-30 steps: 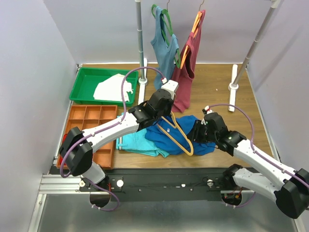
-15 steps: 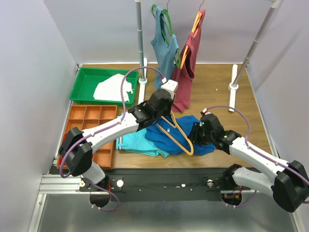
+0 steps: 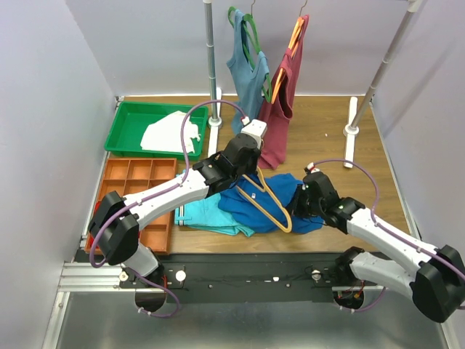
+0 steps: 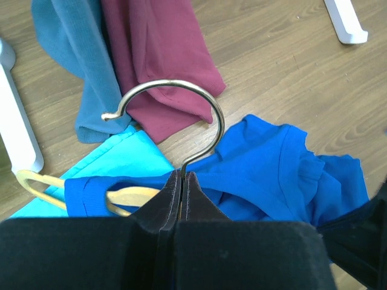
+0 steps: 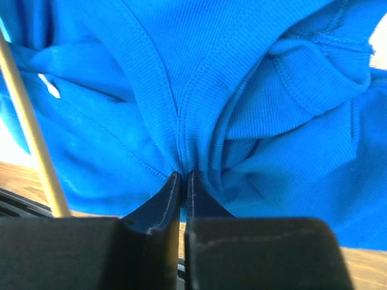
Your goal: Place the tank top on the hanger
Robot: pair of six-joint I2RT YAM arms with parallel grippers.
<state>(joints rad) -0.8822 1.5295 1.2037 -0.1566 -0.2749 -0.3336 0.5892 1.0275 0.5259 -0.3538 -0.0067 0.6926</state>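
The royal blue tank top (image 3: 251, 203) lies crumpled on the table near the front edge; it also shows in the left wrist view (image 4: 278, 169) and fills the right wrist view (image 5: 242, 90). The light-orange hanger (image 3: 272, 207) lies over it, one arm threaded under blue cloth (image 4: 130, 194). My left gripper (image 3: 243, 174) is shut on the base of the hanger's metal hook (image 4: 181, 96). My right gripper (image 3: 299, 202) is shut on a pinched fold of the tank top (image 5: 184, 163), at its right side. A hanger arm (image 5: 33, 139) crosses the right wrist view's left side.
A folded turquoise garment (image 3: 207, 214) lies left of the tank top. A grey-blue top on a green hanger (image 3: 245, 62) and a maroon top (image 3: 285, 94) hang from the rack at the back. A green tray (image 3: 127, 131) holds white cloth; an orange compartment tray (image 3: 142, 178) stands front left.
My right gripper has shifted slightly along the tank top's right edge. The left arm and hanger have hardly moved.
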